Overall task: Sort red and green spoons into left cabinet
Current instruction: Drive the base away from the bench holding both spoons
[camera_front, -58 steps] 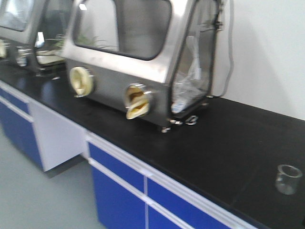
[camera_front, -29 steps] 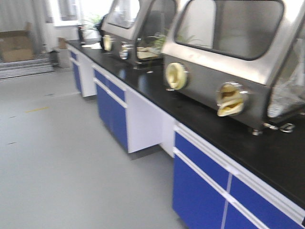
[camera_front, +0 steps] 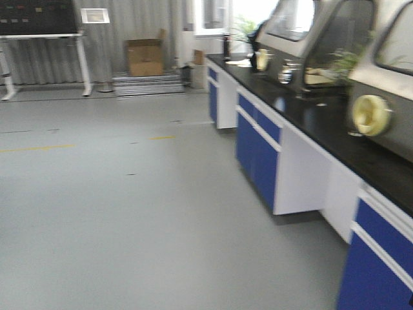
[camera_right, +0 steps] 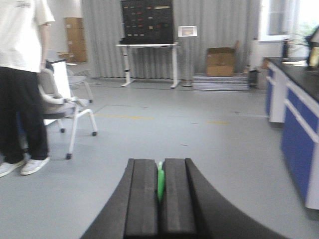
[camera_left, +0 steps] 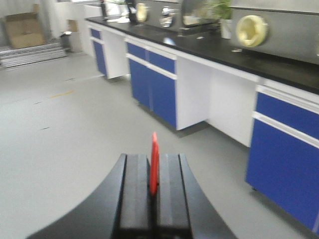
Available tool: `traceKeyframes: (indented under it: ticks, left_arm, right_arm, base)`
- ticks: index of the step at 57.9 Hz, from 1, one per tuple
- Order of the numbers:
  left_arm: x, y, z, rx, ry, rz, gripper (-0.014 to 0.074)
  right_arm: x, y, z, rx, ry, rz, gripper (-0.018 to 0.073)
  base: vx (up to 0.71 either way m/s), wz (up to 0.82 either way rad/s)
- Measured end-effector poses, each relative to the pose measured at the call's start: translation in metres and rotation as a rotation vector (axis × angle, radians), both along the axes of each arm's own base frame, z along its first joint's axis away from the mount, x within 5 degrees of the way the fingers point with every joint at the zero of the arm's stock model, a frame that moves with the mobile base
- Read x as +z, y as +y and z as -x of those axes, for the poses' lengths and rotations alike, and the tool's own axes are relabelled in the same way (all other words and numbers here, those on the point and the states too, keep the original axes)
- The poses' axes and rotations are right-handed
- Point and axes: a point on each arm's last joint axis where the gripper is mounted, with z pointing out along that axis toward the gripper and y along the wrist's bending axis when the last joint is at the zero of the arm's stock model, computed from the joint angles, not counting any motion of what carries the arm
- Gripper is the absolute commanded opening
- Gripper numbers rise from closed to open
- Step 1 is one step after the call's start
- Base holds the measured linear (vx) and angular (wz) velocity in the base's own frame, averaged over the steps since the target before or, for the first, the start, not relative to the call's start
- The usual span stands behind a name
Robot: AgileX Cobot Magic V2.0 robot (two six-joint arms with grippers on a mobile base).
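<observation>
Looking through the left wrist camera, I see the left gripper [camera_left: 153, 162] with its two black fingers [camera_left: 134, 189] pressed together, pinching the red spoon [camera_left: 154, 144] edge-on between them. A thin red sliver sticks out past the fingertips, upright in this view. Can't tell which end of the spoon it is. Beyond it is grey floor [camera_left: 75, 129]. A lab bench [camera_left: 159, 89] with blue doors, white panels and a black countertop [camera_left: 224, 50] runs along the right. A steel glove box [camera_left: 284, 30] with a pale yellow round port [camera_left: 250, 30] sits on that top.

On the right wrist camera, the right gripper [camera_right: 159, 164] is likewise clamped tight, nipping the green spoon [camera_right: 160, 184]. Only a narrow green strip shows in the seam between the pads, barely poking out. Ahead is open floor. A person [camera_right: 22, 74] in a white shirt and black trousers stands at the left, just beside a light office chair [camera_right: 67, 107]. Further back, a white-legged table [camera_right: 147, 47] stands by the grey curtain wall with a dark panel above it. A cardboard box [camera_right: 221, 60] lies further right.

The front camera is blurred. It shows the bench along the right with blue doors, black top and yellow port, a plant [camera_front: 345, 61] on the countertop, and the cardboard box at the far wall near a bright window [camera_front: 213, 13].
</observation>
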Motion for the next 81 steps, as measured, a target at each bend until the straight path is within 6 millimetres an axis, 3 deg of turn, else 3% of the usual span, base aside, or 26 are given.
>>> traceKeyframes:
  ticks: [28,81]
  left_arm:
    - [-0.0003,0.0000,0.0000,0.000,0.003,-0.001,0.0000]
    - [-0.0003,0.0000,0.0001,0.000,0.004,-0.001,0.0000]
  right_arm:
    - [-0.0001,0.0004,0.0002,0.005,0.001,0.000,-0.0004]
    - [-0.0001,0.0005,0.0002,0.006,0.001,0.001,-0.0004]
  base:
    - [0.29,0.44]
    - [0.53,-0.01]
